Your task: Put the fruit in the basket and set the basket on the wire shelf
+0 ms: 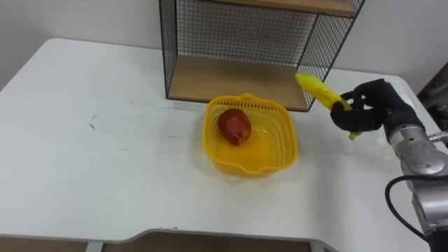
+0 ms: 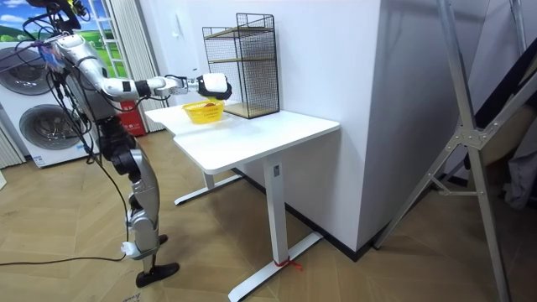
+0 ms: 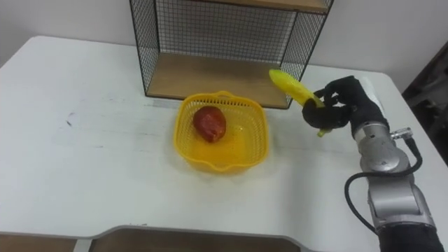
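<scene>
A yellow mesh basket (image 1: 280,147) (image 3: 252,143) sits on the white table in front of the wire shelf (image 1: 241,77) (image 3: 210,73). A red apple (image 1: 234,126) (image 3: 210,123) lies inside it. My right hand (image 1: 367,108) (image 3: 341,103) hovers right of the basket, above the table, shut on a yellow banana (image 1: 318,89) (image 3: 292,86) that points up and left toward the shelf's front corner. In the room view my right hand (image 2: 214,85) is stretched over the basket (image 2: 202,112) beside the shelf (image 2: 252,63).
The shelf has a wooden bottom board and a wooden upper board (image 1: 301,5) inside black wire walls. The white table (image 1: 91,140) spreads wide to the left of the basket. In the room view I stand at the table's long front side, with washing machines (image 2: 38,117) behind me.
</scene>
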Available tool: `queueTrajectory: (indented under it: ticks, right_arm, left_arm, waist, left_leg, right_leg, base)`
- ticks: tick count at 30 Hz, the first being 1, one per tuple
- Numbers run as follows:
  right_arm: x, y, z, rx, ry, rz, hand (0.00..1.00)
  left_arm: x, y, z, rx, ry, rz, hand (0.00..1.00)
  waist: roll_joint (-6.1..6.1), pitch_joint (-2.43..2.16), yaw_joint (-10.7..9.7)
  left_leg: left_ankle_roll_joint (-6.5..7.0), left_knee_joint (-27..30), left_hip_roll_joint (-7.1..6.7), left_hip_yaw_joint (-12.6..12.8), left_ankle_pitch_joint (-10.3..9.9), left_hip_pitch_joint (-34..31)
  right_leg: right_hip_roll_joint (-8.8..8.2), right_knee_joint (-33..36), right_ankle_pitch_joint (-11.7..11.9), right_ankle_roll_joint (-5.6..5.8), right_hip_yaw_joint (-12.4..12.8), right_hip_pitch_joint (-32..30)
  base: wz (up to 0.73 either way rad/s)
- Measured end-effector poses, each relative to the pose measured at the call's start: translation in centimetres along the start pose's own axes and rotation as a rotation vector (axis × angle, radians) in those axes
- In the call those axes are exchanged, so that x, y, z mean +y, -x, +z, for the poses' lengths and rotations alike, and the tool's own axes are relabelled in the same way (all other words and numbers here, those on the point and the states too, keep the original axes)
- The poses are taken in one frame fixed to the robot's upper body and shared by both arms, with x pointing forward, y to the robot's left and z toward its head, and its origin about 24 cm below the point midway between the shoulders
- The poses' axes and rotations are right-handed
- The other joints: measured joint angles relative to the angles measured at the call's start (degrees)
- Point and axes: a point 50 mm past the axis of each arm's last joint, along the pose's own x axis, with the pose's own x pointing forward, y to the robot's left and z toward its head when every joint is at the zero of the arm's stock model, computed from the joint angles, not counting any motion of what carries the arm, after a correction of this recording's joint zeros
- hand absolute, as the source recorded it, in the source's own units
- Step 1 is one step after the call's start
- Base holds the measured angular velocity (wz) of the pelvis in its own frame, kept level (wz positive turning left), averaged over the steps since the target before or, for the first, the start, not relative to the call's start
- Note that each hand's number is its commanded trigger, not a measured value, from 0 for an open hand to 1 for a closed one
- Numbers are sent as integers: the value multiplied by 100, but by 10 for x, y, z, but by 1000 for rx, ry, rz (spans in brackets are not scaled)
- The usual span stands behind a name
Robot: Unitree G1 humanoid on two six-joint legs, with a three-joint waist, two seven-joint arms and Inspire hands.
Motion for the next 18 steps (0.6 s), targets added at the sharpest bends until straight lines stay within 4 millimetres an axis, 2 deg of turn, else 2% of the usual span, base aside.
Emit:
queueTrajectory:
  ticks: [2, 4, 8, 12, 18]
  right_arm:
    - [-1, 1, 5, -23, -2, -16, 100]
    - [0, 2, 14, -62, -13, -28, 100]
    - [1, 6, 33, -147, -31, -54, 100]
    - [3, 8, 39, -176, -39, -58, 100]
    - [2, 14, 60, -268, -23, -50, 100]
  left_arm:
    - [-2, 0, -1, 2, 0, -6, 0]
    - [-5, 1, -4, 10, 0, -11, 0]
    - [-6, 1, -3, 9, 1, -15, 0]
    - [-8, 1, 0, 1, 3, -18, 0]
    - [-9, 0, 0, 1, 2, -21, 0]
  waist:
    - [45, 1, -4]
    - [82, -32, -13]
    - [127, -64, -20]
    - [115, -63, 15]
    - [79, -38, 2]
  left_leg:
    - [0, -3, 0, 13, -2, -16]
    - [0, 0, 0, 13, -2, -42]
    - [0, 12, 0, 2, -1, -44]
    - [1, 15, 0, -5, -1, -46]
    - [-1, -39, 0, -25, 0, -80]
  right_leg:
    - [0, 9, 0, 0, 13, -7]
    - [0, 19, 1, 0, 14, -30]
    - [-3, 25, 1, -1, -1, -27]
    - [-6, 23, 1, 0, -17, -22]
    - [2, 14, 1, 0, -22, -74]
  base:
    - [0]
    - [0]
    - [0]
    - [0]
    - [1]
